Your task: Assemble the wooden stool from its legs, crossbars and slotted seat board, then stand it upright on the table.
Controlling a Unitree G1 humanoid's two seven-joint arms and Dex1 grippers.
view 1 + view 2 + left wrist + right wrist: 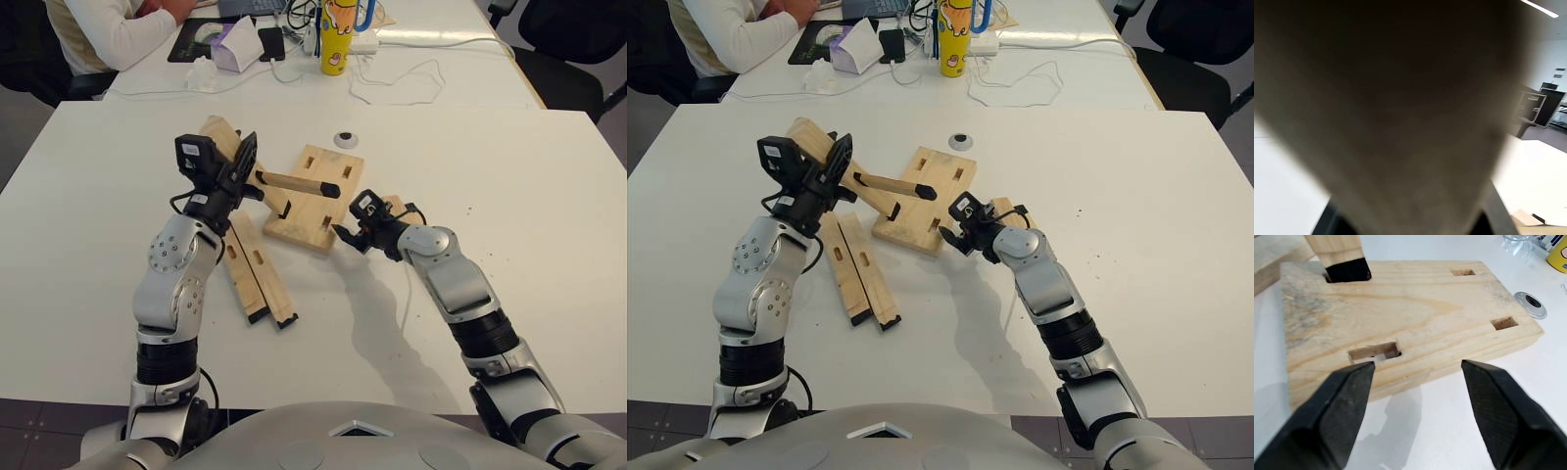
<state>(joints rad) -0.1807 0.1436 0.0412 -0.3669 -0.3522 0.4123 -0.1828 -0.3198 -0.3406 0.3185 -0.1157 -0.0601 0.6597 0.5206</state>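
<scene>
left gripper clamping leg, right gripper spread wide by seat board, white table, cluttered desk behind

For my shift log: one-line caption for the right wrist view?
Open right gripper by the seat board edge; black-tipped leg meets its far corner.

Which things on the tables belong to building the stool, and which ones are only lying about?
For the job:
- seat board
- leg, held by the left gripper
- two wooden pieces lying side by side
- wooden piece behind the right arm
- right gripper, open at the board's edge

Lying about:
- round googly eye
- yellow mug on the far table
</scene>
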